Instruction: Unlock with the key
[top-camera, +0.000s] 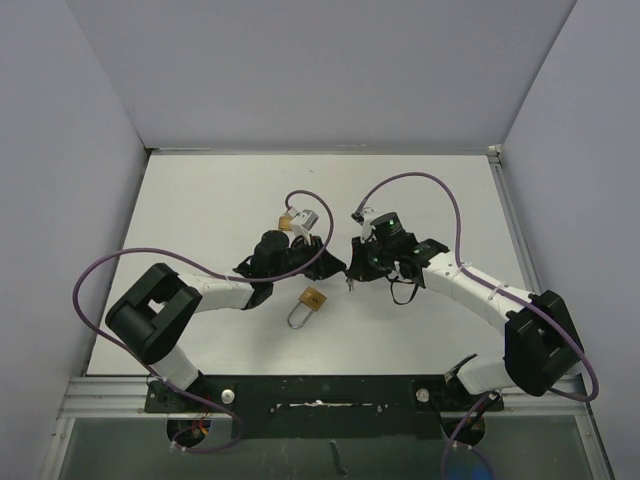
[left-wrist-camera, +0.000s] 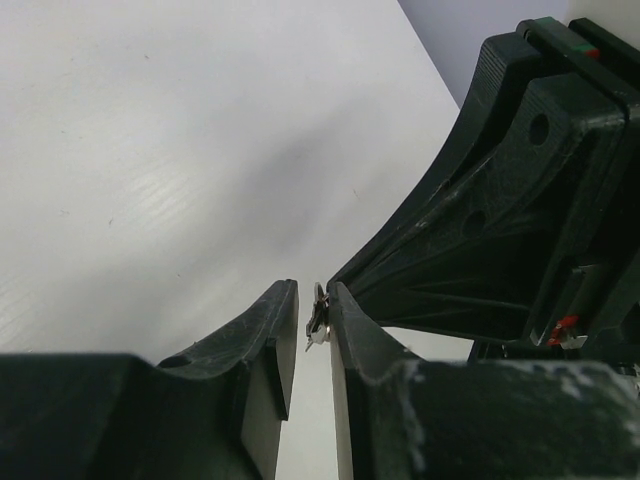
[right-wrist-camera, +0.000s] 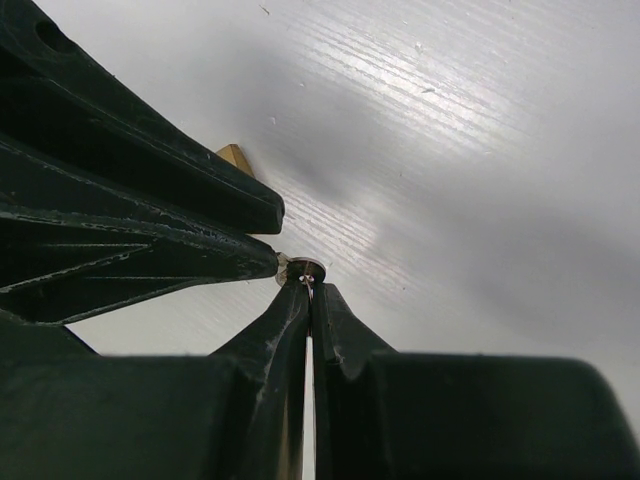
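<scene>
Ida: Left gripper (left-wrist-camera: 312, 290), own wrist view: dark fingers (left-wrist-camera: 265, 345) fill the bottom of the frame. Jaws narrowly parted. Key (left-wrist-camera: 318, 322) sits edge-on between the tips.

Tom: Pinched?

Ida: Not that I can see. It lies against one finger, with a sliver of light between it and the other. So a little open, bracketing the key and not clamped on it.

Tom: Right gripper (right-wrist-camera: 310, 298), own wrist view: jaws nearly shut, with a thin gap along their length. The small silvery key is nipped at the very tips. Left arm's fingertips come in from the side and meet the key at the same spot.

Ida: Overhead agrees. Both arms reach in to the middle of the white table (top-camera: 200, 200), tips nose to nose, and the key is held up off the surface between them.

Tom: Padlock (top-camera: 311, 303)?

Ida: Brass body, silver shackle, lying flat on the table, near side of the two grippers, just below the left one. Nothing touching it.

Tom: A brass corner shows past the left fingers in the right wrist view. Too little of it to say more.
</scene>
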